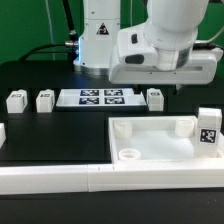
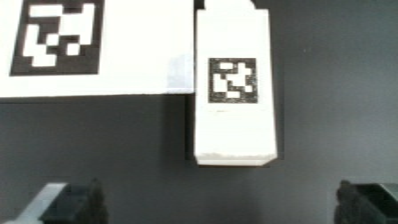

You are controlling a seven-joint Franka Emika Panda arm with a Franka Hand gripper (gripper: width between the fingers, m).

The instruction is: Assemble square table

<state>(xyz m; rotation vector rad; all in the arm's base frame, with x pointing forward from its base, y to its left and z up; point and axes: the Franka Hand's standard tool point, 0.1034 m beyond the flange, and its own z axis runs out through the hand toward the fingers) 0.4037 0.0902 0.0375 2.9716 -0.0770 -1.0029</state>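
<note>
The exterior view shows the square table top lying rim up on the black table, toward the exterior view's right. Short white legs lie in a row beyond it. Both views show the gripper. It is wide open and grips nothing, and its fingers are apart above one tagged leg, which lies just beside the marker board.

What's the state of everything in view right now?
Fingers: open, empty.
Leg by the marker board: lying loose, ungripped; marker board flat.
Tabletop: rim up, near socket empty.
Two other legs: loose, untouched.
Leg at tabletop corner: upright, fit unclear.
</note>
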